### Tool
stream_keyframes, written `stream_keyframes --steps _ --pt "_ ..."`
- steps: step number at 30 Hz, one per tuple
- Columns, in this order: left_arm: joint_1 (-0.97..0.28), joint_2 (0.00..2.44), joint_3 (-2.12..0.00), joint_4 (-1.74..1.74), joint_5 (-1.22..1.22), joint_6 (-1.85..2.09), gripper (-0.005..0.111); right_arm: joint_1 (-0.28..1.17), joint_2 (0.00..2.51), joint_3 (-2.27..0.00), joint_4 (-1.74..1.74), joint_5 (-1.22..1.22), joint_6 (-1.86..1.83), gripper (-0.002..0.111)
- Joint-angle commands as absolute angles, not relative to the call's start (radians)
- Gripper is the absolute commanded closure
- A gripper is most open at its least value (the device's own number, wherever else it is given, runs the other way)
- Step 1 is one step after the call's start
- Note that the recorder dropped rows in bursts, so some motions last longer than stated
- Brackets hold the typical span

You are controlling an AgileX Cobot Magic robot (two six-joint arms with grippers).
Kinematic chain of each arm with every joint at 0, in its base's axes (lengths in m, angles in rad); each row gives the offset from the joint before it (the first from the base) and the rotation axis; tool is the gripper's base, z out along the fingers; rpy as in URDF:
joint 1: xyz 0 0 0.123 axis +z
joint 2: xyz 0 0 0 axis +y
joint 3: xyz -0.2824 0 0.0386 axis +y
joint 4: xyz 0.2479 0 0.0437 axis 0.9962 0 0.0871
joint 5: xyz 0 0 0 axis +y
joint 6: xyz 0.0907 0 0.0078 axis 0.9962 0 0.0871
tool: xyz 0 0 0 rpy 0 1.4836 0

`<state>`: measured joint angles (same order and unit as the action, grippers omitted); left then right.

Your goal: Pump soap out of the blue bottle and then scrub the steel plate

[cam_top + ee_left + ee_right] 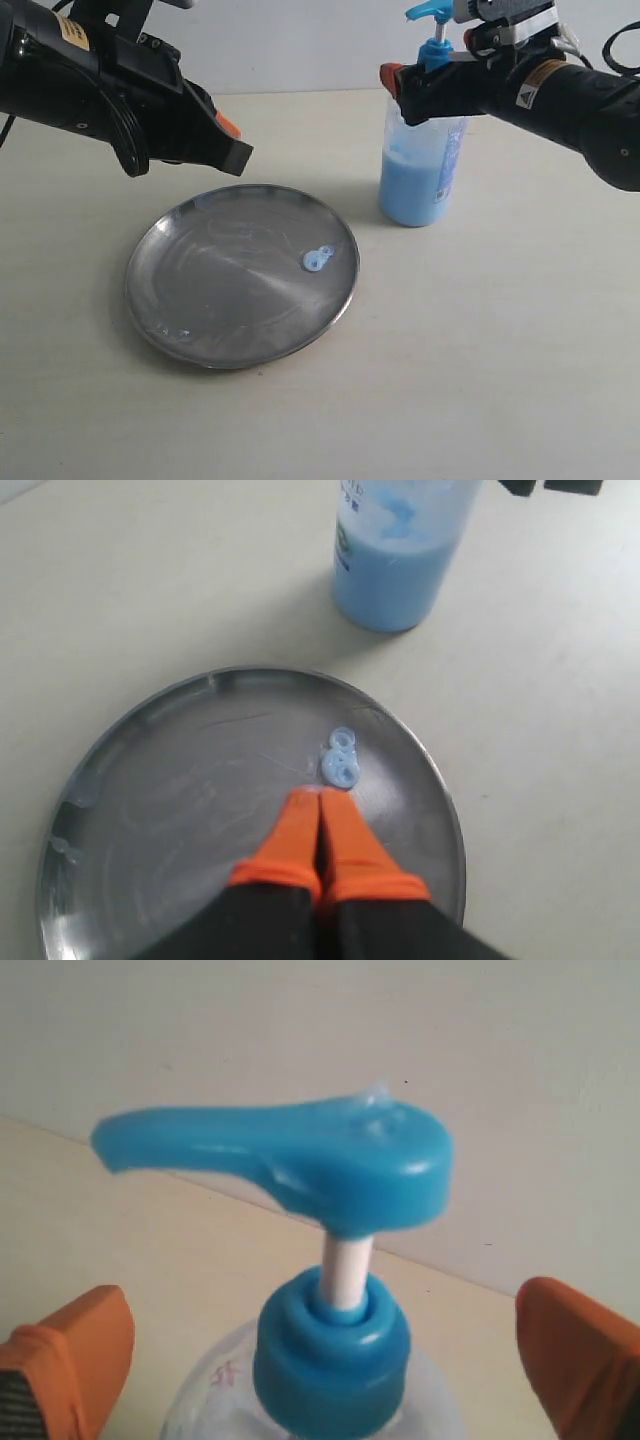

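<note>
scrubbing with the closed left tool [320, 805] could slide the steel plate [200, 300], while the open right tool [325, 1350] flanking the blue bottle [420, 170] may topple it.

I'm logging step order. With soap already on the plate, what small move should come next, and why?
Probably lower the left gripper onto the soap to begin scrubbing. The pale blue blob already lies on the steel plate, the gripper's shut fingertips hover above the plate pointing toward it, and the right gripper stands open around the blue bottle's neck, so pumping looks finished.
</note>
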<state>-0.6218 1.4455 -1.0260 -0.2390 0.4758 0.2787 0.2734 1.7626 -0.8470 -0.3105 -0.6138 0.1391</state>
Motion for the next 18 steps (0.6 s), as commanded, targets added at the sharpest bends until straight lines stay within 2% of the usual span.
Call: stream_keyframes --steps 1,10,18 --pt "-0.626 1.438 -1.022 -0.249 0.45 0.28 0.107 0.274 1.705 -0.845 -0.324 -0.584 0.194 0.003" --pt "-0.626 1.438 -1.022 -0.249 0.445 0.302 0.107 0.279 1.618 -0.845 -0.414 -0.371 0.276 0.003" --pt "-0.626 1.438 -1.022 -0.249 0.44 0.302 0.107 0.363 1.513 -0.845 -0.426 -0.15 0.314 0.003"
